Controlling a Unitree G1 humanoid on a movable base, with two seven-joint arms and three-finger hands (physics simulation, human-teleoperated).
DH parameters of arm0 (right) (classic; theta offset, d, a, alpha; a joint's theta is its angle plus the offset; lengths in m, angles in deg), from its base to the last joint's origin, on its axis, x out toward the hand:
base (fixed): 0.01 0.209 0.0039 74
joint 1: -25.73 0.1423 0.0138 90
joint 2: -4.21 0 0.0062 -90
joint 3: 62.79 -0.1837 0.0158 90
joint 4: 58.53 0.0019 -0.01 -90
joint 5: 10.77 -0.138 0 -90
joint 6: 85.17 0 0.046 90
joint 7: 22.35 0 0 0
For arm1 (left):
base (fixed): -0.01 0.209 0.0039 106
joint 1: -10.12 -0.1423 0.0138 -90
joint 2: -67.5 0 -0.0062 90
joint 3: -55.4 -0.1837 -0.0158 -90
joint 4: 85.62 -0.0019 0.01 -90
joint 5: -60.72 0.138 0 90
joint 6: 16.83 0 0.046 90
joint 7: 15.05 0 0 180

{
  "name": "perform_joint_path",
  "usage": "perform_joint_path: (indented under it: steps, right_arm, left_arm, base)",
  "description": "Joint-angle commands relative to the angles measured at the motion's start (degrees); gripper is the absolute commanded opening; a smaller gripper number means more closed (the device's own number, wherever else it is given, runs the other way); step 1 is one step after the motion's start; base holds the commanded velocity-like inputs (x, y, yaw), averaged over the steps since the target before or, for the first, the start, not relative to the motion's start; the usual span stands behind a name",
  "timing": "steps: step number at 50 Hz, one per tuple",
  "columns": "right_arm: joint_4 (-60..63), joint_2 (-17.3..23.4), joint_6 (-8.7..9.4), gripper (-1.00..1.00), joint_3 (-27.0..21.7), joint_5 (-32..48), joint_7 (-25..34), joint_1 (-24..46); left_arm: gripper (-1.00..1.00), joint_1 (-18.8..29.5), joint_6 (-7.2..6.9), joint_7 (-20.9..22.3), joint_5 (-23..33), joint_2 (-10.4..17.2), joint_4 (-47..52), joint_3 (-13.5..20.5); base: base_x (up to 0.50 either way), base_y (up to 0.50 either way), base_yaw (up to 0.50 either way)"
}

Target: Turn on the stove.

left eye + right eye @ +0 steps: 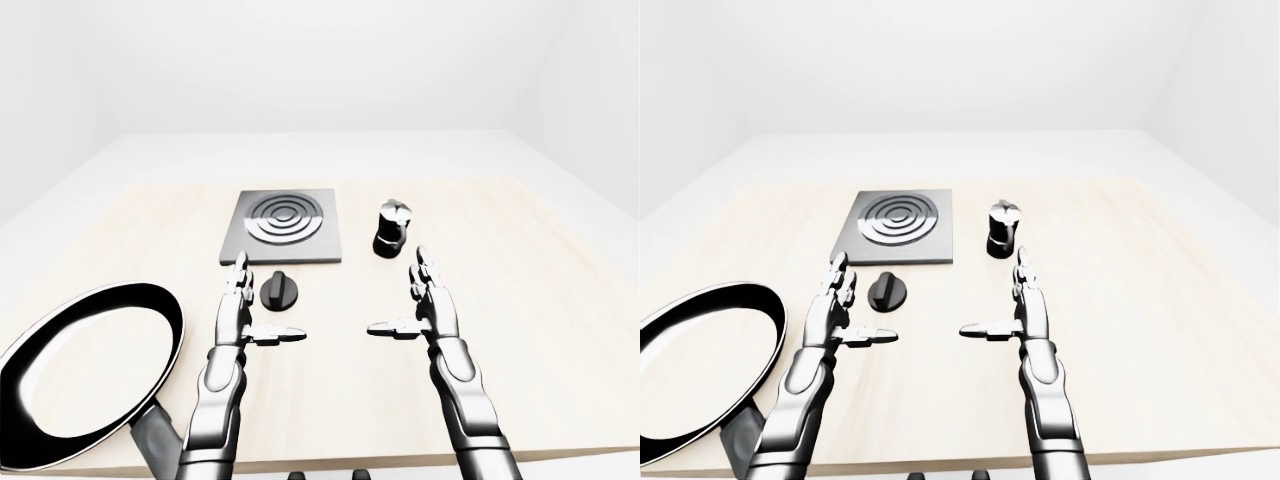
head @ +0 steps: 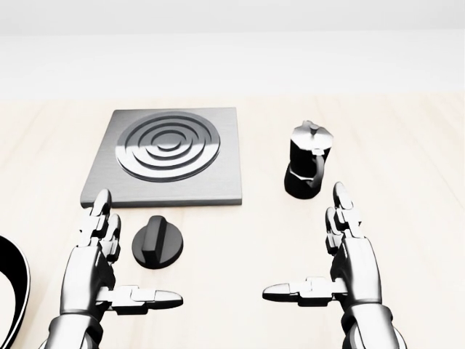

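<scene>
The stove (image 2: 168, 158) is a flat grey plate with concentric rings, lying on the table (image 1: 540, 330) in the upper left-centre of the head view. Its knob (image 2: 158, 242), a black disc with a raised bar across its face, sits just below the plate's lower edge, apart from it, at lower left-centre of that view.

The left hand (image 2: 98, 269) hovers just left of the knob, not touching it. Its fingers (image 2: 96, 214) are extended and held side by side, the thumb splayed towards frame centre. The right hand (image 2: 349, 265) mirrors this at lower right: fingers straight, thumb out sideways, holding nothing. A moka pot (image 2: 308, 169) stands near the upper right of the plate, just above the right fingertips. A black frying pan (image 1: 85, 370) occupies the lower left of the left-eye view, well clear of the knob.

Assessment: the knob appears rigid, small and smooth, likely to slip under a loose grip. The raised bar is the sound purchase; pinching it across its two flanks should permit rotation. The left hand is the nearer. The task is not yet begun.
</scene>
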Motion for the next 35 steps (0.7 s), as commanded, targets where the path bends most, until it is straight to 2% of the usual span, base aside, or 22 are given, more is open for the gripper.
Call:
perform_joint_path:
  steps: [1, 11, 17, 21, 27, 35]
  right_arm:
    - [-0.2, 0.0, -0.24, 1.0, 0.1, 0.2, 0.1, -0.1]
    - [-0.3, 0.0, -0.58, 1.0, 0.1, 0.3, 0.2, -0.1]
    - [0.0, 0.0, -0.09, 1.0, 0.1, 0.3, 0.2, -0.1]
    - [-0.3, 0.0, -0.3, 1.0, 0.1, 0.3, 0.2, 0.1]
    - [0.2, 0.0, 0.06, 1.0, 0.2, 0.3, 0.2, -0.2]
    - [0.3, 0.0, 0.15, 1.0, 0.2, 0.3, 0.2, -0.2]
  left_arm:
    - [1.0, 0.0, 0.12, 0.0, 0.1, 0.0, -0.4, 0.0]
    - [1.0, 0.0, 0.24, 0.0, 0.1, 0.0, -0.5, 0.0]
    - [1.0, 0.2, 0.45, 0.0, 0.1, 0.0, -1.1, 0.0]
    - [1.0, 0.4, 0.15, 0.2, 0.2, 0.1, -1.4, -0.1]
    - [1.0, 1.1, -1.31, 0.8, -0.1, 0.2, -2.4, -0.1]
    - [1.0, 1.2, -1.4, 0.9, -0.1, 0.2, -2.7, -0.1]
  base:
    - [0.0, 0.0, 0.0]
    - [0.0, 0.0, 0.0]
    - [0.0, 0.0, 0.0]
    - [0.0, 0.0, 0.0]
    - [0.0, 0.0, 0.0]
    - [0.0, 0.0, 0.0]
